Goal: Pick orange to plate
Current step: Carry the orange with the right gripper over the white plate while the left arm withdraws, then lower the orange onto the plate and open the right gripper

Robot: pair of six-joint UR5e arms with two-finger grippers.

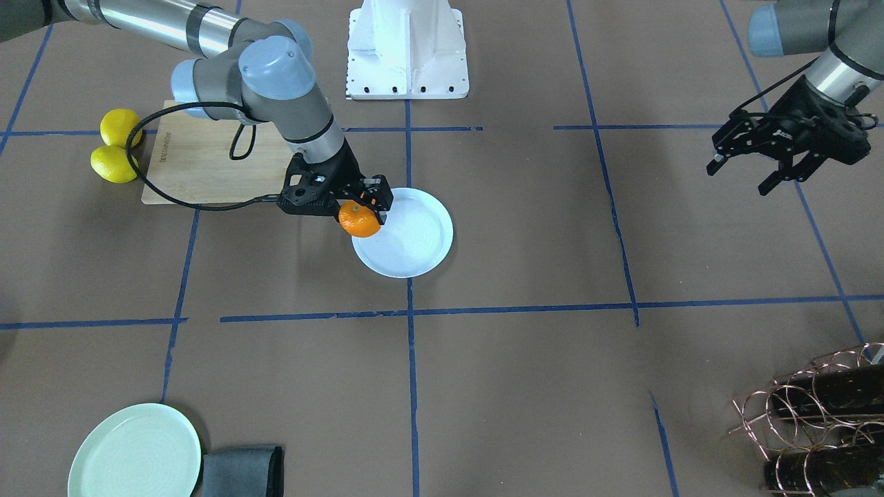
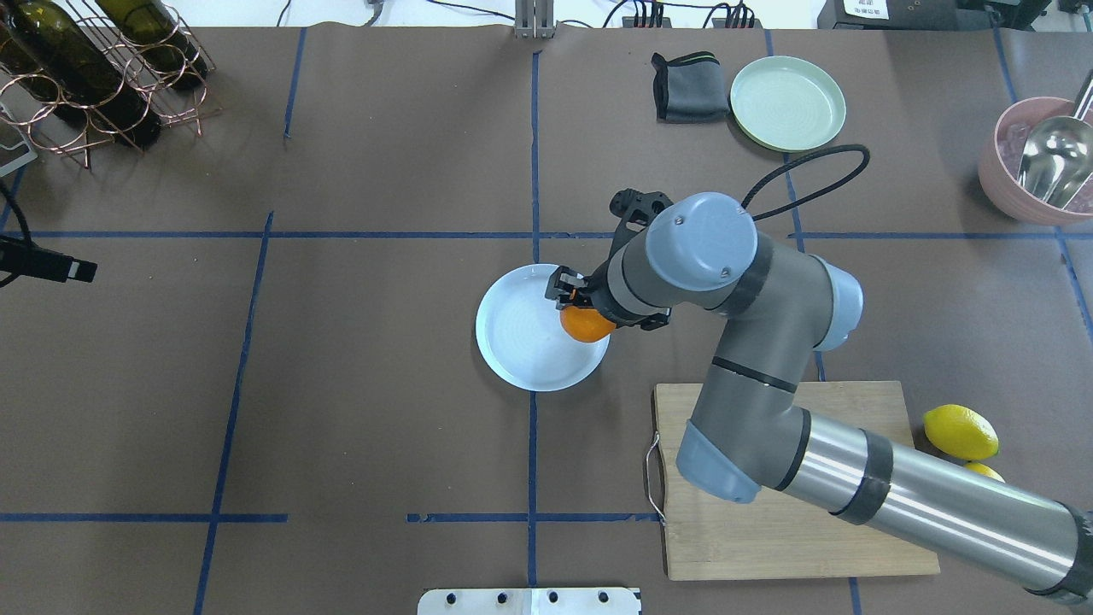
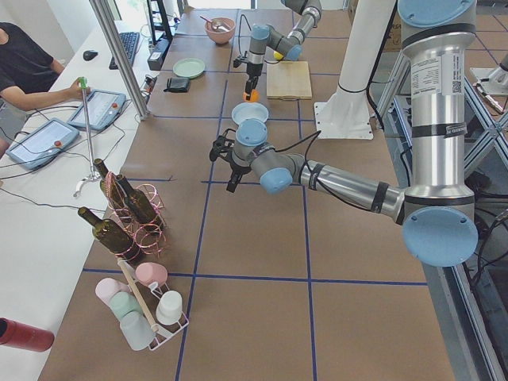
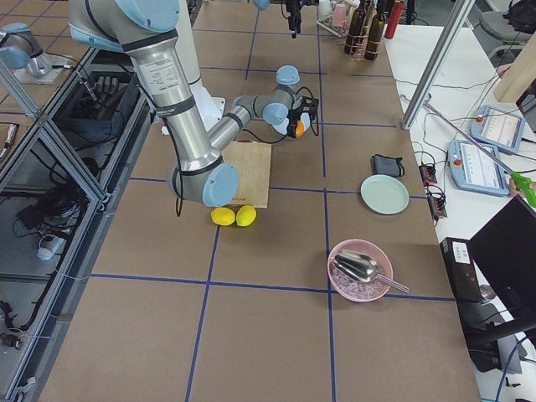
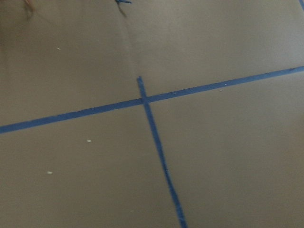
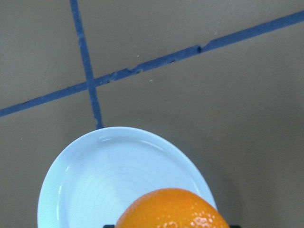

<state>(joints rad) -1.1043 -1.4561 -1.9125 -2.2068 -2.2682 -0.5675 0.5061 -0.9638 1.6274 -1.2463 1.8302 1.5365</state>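
Right gripper: clenched on the orange, fingers pinching it from either side, wrist pointing down.

Orange sits over the right-hand rim of the plate, partly above the plate and partly above bare table. It looks lifted clear of the plate surface, though no view settles this. Right wrist view: the orange's top at the bottom edge, the plate's pale ringed surface below it.

Near edge, centre: white robot base.

Near right: wooden cutting board, with the right arm passing over it. Two lemons lie touching each other against the board's right edge.

Mid table, centre: the plate, lying on a blue tape line that runs near to far.

Mid table, left: left gripper hangs above the table with its jaws spread, holding nothing, well apart from the plate. Its wrist view shows only brown table and crossed tape.

Far right of centre: mint-green plate, with a folded dark cloth just beside it on the left.

Far right edge: pink bowl with a metal scoop in it.

Far left corner: copper wire rack holding dark wine bottles.
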